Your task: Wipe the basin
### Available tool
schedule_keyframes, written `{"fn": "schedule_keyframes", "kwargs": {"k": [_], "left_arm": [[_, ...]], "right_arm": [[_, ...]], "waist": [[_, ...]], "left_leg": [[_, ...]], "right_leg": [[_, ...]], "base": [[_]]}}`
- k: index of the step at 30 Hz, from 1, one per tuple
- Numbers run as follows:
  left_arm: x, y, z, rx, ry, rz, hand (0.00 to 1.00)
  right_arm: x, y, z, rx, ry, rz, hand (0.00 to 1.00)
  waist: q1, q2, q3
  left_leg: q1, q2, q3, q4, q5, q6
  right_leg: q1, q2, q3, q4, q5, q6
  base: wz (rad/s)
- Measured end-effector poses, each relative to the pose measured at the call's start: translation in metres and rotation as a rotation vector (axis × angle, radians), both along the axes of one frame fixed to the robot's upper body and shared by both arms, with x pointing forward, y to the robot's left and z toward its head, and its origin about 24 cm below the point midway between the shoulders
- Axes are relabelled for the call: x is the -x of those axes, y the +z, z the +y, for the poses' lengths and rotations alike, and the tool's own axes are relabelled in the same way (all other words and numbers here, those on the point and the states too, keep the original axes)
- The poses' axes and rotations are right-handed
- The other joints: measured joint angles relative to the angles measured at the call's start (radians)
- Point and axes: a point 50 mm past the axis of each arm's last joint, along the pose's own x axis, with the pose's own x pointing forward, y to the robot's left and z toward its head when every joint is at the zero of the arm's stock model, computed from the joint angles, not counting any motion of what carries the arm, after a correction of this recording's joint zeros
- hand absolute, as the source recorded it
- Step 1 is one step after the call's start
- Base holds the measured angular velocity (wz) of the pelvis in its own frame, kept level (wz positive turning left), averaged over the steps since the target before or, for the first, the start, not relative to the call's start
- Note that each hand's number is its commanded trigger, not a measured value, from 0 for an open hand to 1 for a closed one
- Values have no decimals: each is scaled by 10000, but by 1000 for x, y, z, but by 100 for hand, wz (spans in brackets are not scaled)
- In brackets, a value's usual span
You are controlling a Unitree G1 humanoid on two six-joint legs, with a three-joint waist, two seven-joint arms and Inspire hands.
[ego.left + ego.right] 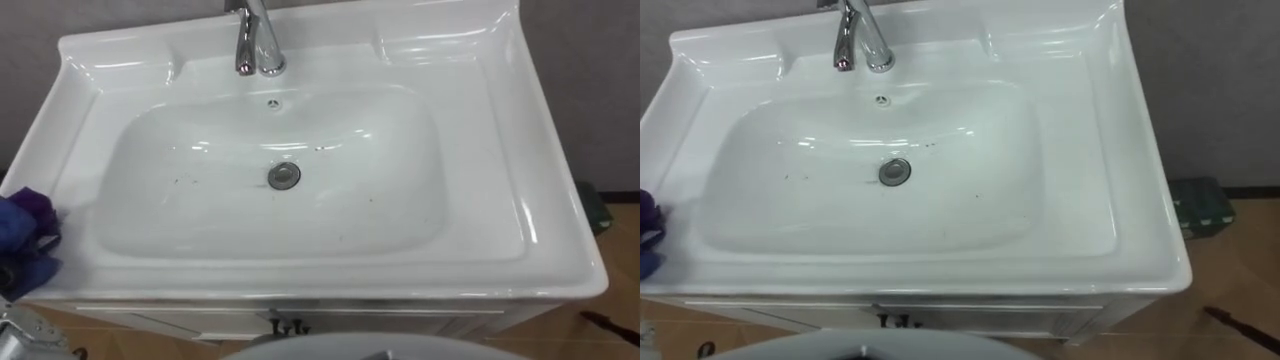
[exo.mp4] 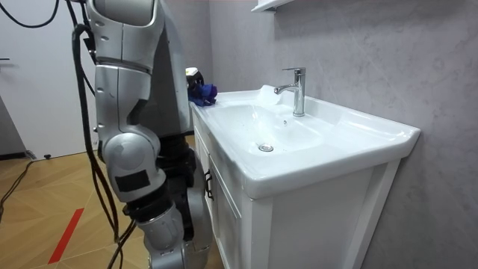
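Note:
The white basin (image 1: pixel 505 190) lies right below me on its cabinet, with a chrome tap (image 1: pixel 256 40) at the back and a round drain (image 1: pixel 284 176) in the middle of the bowl. A few small dark specks (image 1: pixel 180 182) dot the bowl. A blue-purple cloth (image 1: pixel 26 232) is bunched on the basin's left rim, and the same cloth (image 2: pixel 202 93) shows in the room view at the basin's far end. My left hand (image 2: pixel 193 75) is at the cloth, its fingers hidden by it. I stand close against the front of the cabinet.
A grey wall runs behind the basin, and a raised ledge (image 1: pixel 440 45) runs along the basin's back rim. A green box (image 1: pixel 1200 205) sits on the wooden floor to the right. The white cabinet (image 2: pixel 224 217) has dark handles on its front.

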Motion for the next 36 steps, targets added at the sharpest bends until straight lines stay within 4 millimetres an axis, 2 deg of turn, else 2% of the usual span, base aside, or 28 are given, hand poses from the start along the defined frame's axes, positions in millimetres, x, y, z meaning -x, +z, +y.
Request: {"fn": "schedule_keyframes", "kwargs": {"k": [7,11,18,30,36], "left_arm": [[7,-10,-4,-196,118,4,0],[8,-11,-4,-344,114,-61,0],[11,-15,-5,-78,374,-254,0],[8,-11,-5,265,445,-447,0],[-2,-2,-7,361,279,-898,0]], "right_arm": [[-3,0,0,-4,56,-60,0],[-5,0,-1,9,274,-39,0],[0,0,-1,28,279,192,0],[-3,0,-1,43,322,84,0],[-7,-1,0,11,231,-36,0]], "waist": [[8,-54,-33],[-4,-107,-97],[-30,-88,-109],[-191,-50,-93],[-191,-35,-47]], "left_leg": [[150,-16,1,-224,78,-38],[193,-16,-12,-223,103,-30],[268,-22,-9,-227,103,-30],[160,-50,-191,-193,103,-30],[-34,-106,-253,49,101,-28]], "right_leg": [[13,1,101,0,-3,6],[50,1,116,-7,-3,5],[112,-11,125,-1,-3,5],[101,-27,-10,-26,-3,6],[63,-99,-140,-10,-24,43]], "base": [[-1],[0],[0],[3],[6]]}}
